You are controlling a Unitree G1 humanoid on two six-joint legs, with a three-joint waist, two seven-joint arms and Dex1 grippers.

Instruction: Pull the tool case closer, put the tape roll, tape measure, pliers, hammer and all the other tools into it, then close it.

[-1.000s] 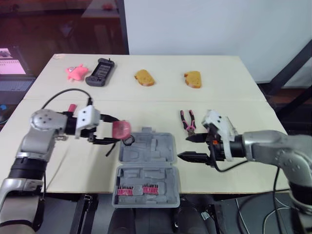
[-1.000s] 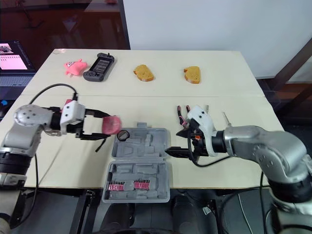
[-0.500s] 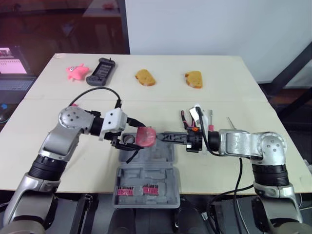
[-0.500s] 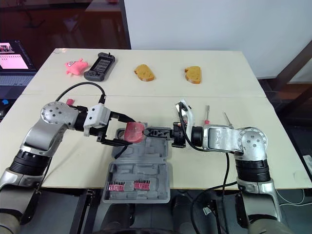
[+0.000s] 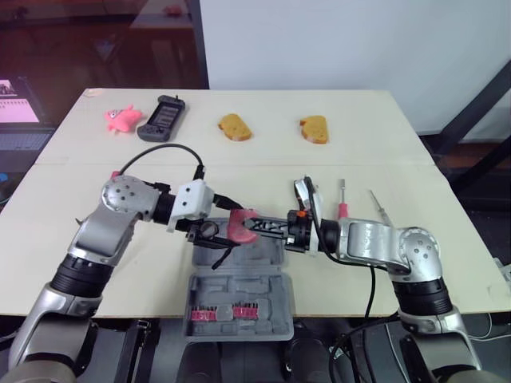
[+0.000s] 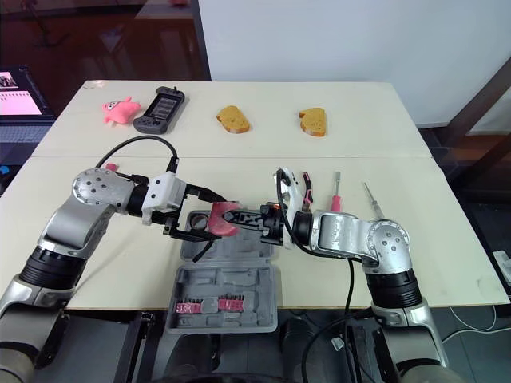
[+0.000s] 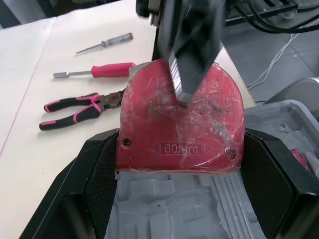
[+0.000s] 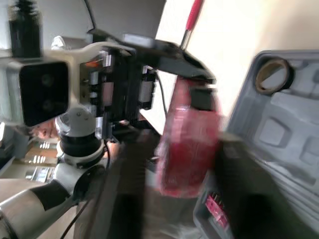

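Your L gripper (image 5: 224,231) is clenched on the tape measure (image 7: 164,124), held in its jaws just above the open case (image 5: 243,275); R gripper (image 5: 267,227) touches its far edge, grip I cannot tell, so pls let L go only once R holds firm.

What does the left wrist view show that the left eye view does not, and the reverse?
Left wrist view: the mark "60mm" and crinkled wrap on the red tape measure. Left eye view: the pink toy, black handset and two bread slices at the table's far side. Both: that tape measure, the pliers, red screwdriver, thin screwdriver and open tool case.
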